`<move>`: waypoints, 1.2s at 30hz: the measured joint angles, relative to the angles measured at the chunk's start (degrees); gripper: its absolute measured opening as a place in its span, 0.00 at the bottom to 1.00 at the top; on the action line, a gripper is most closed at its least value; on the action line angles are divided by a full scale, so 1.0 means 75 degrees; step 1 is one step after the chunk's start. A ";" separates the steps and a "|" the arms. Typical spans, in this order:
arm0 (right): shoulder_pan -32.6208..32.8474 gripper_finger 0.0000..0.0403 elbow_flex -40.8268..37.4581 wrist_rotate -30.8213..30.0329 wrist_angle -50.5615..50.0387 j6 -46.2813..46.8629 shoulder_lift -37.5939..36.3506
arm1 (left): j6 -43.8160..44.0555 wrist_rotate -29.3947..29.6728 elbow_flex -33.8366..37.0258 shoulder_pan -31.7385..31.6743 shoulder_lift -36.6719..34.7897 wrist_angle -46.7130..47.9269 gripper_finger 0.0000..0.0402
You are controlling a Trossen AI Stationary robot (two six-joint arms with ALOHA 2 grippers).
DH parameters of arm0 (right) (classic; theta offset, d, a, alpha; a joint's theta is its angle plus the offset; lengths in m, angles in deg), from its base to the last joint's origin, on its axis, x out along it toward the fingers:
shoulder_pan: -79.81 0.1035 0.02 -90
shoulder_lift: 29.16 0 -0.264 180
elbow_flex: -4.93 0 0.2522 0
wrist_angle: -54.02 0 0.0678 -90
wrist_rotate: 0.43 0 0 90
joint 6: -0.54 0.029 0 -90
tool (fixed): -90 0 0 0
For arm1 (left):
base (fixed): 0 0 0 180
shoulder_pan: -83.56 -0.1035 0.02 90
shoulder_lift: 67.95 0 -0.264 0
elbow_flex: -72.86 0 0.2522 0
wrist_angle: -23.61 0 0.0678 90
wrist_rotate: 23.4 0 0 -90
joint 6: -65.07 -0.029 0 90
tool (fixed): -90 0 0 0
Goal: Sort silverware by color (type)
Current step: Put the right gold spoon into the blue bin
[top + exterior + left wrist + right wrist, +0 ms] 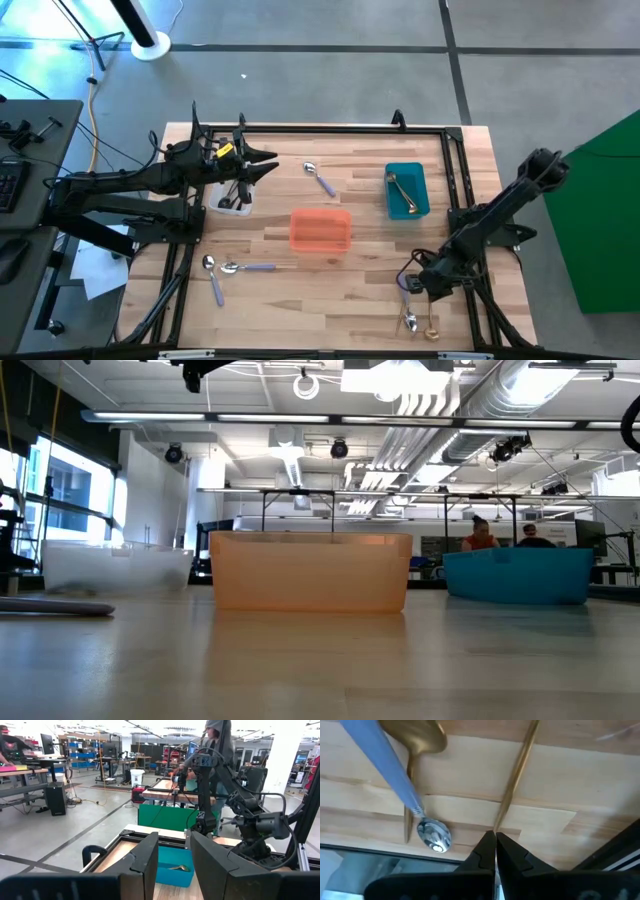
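My right jaws (pixel 495 836), pressed together, hang just above a thin gold spoon handle (pixel 517 772) lying flat on the pale wooden counter (pixel 350 290) near its front right corner; beside it lie a lavender-handled silver spoon (pixel 395 770) and another gold spoon (pixel 420 740); a gold spoon (pixel 400 190) rests in the teal plastic bin (pixel 408 172); my left jaws (pixel 262 165) hang spread above the clear bin (pixel 232 200) holding black spoons; three lavender-handled spoons lie loose around the orange bin (pixel 320 230).

Two dark jointed arms; left tool (pixel 262 166) black with yellow tag; right tool (pixel 425 286) black, cabled.
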 joint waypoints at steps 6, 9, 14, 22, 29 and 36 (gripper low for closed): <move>0.0003 0.06 0.0000 -0.0008 0.0096 0.0056 0.0180 | 0.0000 0.0000 0.0000 0.0000 0.0000 0.0000 0.26; 0.0003 0.14 0.0000 0.0001 0.0096 0.0053 0.0383 | 0.0000 0.0000 0.0000 0.0000 0.0000 0.0022 0.26; 0.0003 0.28 0.0000 0.0185 0.0146 0.0058 0.0750 | 0.0000 0.0000 0.0000 0.0000 0.0000 0.0026 0.26; 0.0006 0.35 0.0000 0.0528 0.0559 0.0059 0.1256 | 0.0000 0.0000 0.0000 0.0000 0.0000 0.0032 0.26; -0.0003 0.35 0.0026 0.0607 0.0922 0.0059 0.1621 | 0.0000 -0.0001 0.0000 0.0000 0.0000 0.0050 0.26; -0.0003 0.35 0.0034 0.0604 0.0858 0.0127 0.1828 | 0.0000 0.0119 0.0000 0.0000 0.0000 0.0055 0.26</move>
